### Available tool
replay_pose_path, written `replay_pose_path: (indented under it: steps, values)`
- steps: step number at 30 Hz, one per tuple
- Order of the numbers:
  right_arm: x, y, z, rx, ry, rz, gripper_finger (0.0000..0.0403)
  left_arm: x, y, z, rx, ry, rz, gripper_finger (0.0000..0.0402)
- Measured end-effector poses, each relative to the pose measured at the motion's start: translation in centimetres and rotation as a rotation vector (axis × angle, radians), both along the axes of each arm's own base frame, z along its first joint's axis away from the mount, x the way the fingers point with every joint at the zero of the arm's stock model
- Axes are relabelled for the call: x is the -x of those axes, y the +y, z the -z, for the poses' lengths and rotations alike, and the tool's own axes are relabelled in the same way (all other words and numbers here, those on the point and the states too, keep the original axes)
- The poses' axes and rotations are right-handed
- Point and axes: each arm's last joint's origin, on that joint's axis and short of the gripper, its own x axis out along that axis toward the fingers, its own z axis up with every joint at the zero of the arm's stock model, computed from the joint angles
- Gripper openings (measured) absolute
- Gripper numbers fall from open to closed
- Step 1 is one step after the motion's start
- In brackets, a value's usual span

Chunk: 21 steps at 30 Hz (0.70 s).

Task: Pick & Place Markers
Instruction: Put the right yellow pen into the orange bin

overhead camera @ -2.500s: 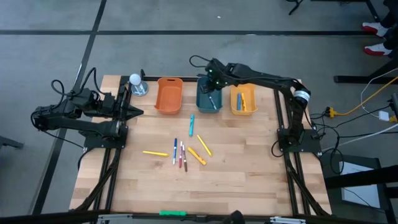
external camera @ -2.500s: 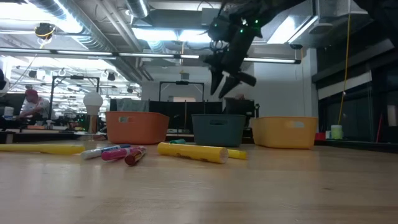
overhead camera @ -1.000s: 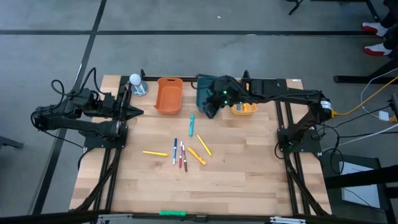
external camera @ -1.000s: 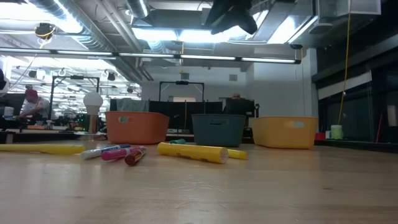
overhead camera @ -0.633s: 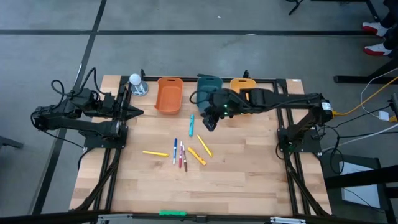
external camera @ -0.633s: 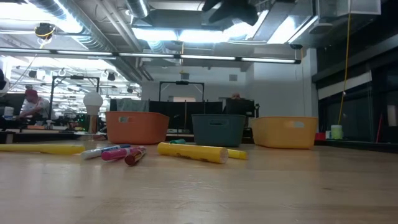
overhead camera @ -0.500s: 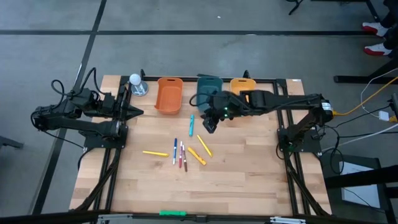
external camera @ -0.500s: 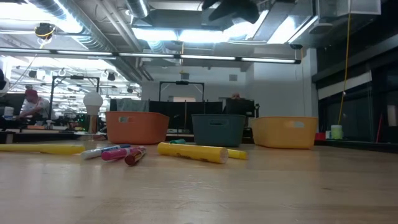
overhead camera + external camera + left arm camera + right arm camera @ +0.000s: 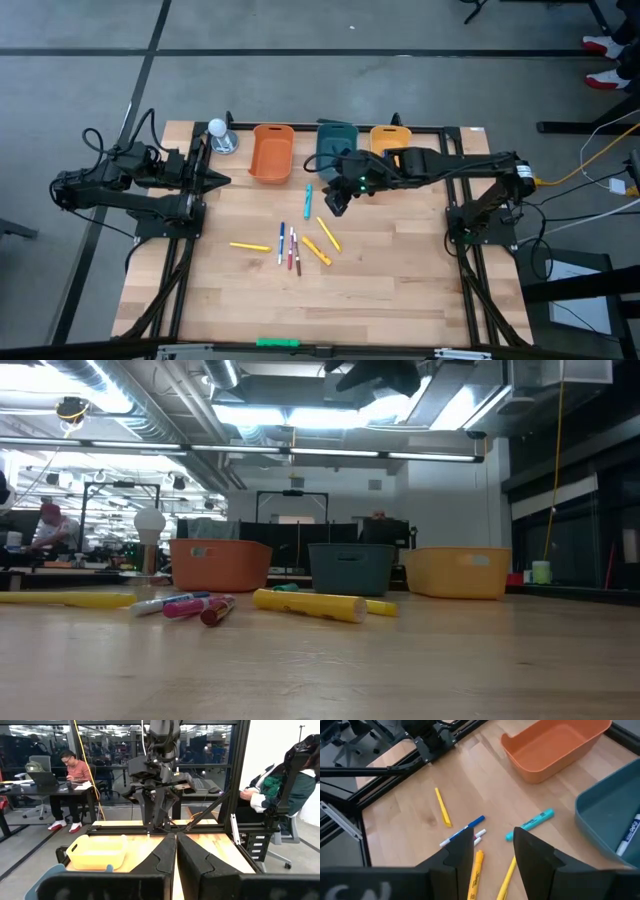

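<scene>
Several markers lie flat on the table's middle: a teal one [image 9: 308, 200], yellow ones [image 9: 328, 233] [image 9: 250, 246], and blue, white and red ones [image 9: 288, 248]. In the right wrist view the teal marker [image 9: 529, 824], a blue marker [image 9: 462, 831] and yellow markers [image 9: 442, 806] show beyond the fingers. My right gripper [image 9: 339, 206] [image 9: 492, 852] hangs open high above the table, just right of the teal marker, with nothing between its fingers. My left gripper [image 9: 222, 181] [image 9: 176, 855] waits shut at the table's left edge.
Three bins stand along the far edge: orange [image 9: 271, 153], teal [image 9: 330, 145] with a marker inside [image 9: 625, 837], and yellow [image 9: 390, 137]. A white ball on a stand [image 9: 217, 130] is at the far left. A green stick [image 9: 278, 342] lies at the near edge.
My right gripper has swung from over the teal bin toward the table's near edge, and now hangs beside the teal marker. Its fingers stay equally far apart. The markers have not moved.
</scene>
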Motion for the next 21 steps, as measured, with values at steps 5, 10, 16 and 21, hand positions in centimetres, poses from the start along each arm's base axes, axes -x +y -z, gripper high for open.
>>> replay_pose_path:
  steps: [5,10,16,21]
  values:
    - [-0.4,0.0,0.8,-0.02,0.034,0.019,0.0138,0.0,0.0,0.0,0.0,0.0,0.0,0.001]
    - [-0.9,0.1,1.5,-0.032,0.057,0.018,0.0138,0.0,0.0,0.0,0.0,0.0,0.0,0.0008]
    - [-1.7,0.4,2.5,-0.034,0.087,0.011,0.0138,0.0,0.0,0.0,0.0,0.0,0.0,0.0013]
    - [-2.5,0.4,3.5,-0.032,0.11,0.013,0.0138,0.0,0.0,0.0,0.0,0.0,0.0,0.001]
